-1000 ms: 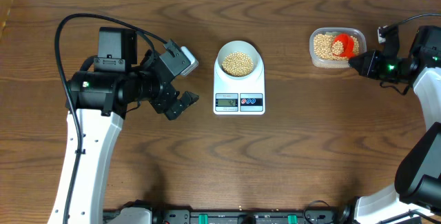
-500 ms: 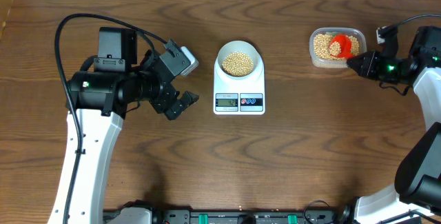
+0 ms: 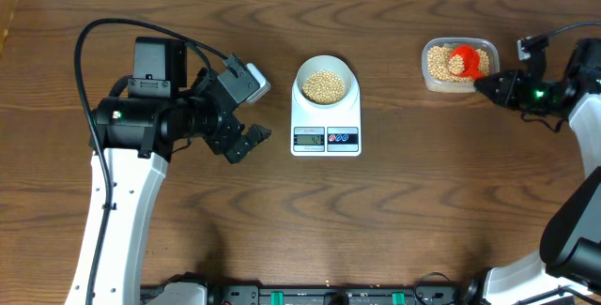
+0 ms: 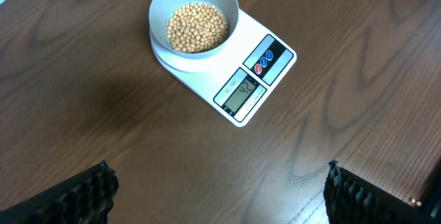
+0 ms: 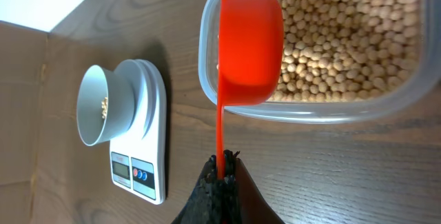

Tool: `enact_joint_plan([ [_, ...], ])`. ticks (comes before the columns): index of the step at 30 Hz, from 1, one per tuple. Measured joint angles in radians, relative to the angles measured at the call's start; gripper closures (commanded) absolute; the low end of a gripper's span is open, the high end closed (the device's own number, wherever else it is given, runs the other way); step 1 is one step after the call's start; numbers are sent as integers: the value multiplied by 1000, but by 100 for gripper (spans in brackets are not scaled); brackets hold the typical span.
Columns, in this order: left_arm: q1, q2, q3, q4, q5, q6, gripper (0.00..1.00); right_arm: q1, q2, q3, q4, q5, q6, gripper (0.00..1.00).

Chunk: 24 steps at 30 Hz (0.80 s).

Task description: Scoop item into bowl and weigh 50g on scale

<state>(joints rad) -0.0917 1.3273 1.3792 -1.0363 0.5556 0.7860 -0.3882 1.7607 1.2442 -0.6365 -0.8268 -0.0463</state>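
Overhead: bowl [image 3: 300, 73] on scale [image 3: 349, 117] holds beans [image 3: 325, 85]; tub [image 3: 458, 88] holds beans, scoop [image 3: 461, 60].

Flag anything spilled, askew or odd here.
A couple of loose beans stand out. Most beans sit in the bowl and the tub, with a couple seen loose on the table. The bowl rests upright on the scale, and the right gripper holds the scoop at the tub.
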Motion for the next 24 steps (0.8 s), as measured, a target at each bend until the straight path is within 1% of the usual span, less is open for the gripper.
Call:
enact_joint_plan([
  [10, 0, 0, 0, 0, 0, 0, 2, -53, 0, 0, -2, -108, 3, 99],
  [19, 0, 0, 0, 0, 0, 0, 2, -44, 0, 0, -2, -214, 3, 99],
  [24, 0, 0, 0, 0, 0, 0, 2, -16, 0, 0, -2, -263, 3, 99],
])
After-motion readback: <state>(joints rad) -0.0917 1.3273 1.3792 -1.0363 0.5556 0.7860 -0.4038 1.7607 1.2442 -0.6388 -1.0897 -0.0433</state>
